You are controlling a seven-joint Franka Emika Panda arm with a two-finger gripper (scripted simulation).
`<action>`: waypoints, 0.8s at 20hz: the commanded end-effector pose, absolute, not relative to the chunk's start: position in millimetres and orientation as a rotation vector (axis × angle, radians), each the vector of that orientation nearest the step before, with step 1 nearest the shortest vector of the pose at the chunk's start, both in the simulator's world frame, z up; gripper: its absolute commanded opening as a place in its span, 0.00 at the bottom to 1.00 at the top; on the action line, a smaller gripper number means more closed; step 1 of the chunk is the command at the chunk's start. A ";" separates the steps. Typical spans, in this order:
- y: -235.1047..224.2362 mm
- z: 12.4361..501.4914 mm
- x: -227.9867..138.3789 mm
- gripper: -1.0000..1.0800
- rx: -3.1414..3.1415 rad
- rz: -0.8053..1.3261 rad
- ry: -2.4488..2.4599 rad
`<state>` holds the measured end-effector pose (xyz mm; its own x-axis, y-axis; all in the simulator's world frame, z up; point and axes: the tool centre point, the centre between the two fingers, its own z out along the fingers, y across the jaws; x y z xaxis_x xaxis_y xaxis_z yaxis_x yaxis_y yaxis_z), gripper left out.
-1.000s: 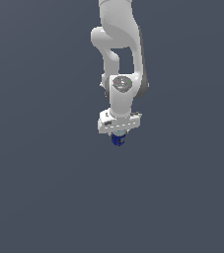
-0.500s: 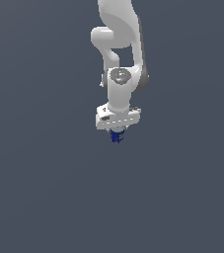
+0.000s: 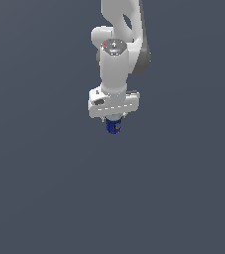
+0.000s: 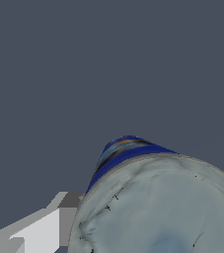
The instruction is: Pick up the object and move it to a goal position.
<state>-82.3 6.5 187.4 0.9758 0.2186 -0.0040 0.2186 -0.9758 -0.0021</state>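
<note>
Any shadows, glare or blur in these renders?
Exterior view: flat light, no cast shadows on the grey ground; the small dark blue cylindrical can is tiny under the white end effector. Wrist view: its pale silvery top fills the corner, smeared and low-detail; no glare.

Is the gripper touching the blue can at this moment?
Touching. In the wrist view a grey finger lies against the side of the blue can; in the exterior view the can hangs directly under the gripper.
</note>
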 end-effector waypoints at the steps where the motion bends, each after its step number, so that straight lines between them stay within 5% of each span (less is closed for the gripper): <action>1: -0.4 216.2 -81.8 0.00 -3.121 0.000 -0.346; 16: -38.0 356.0 -79.8 0.00 -3.121 0.000 -0.345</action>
<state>-80.4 -35.1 343.3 0.9759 0.2180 -0.0021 0.2180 -0.9759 -0.0022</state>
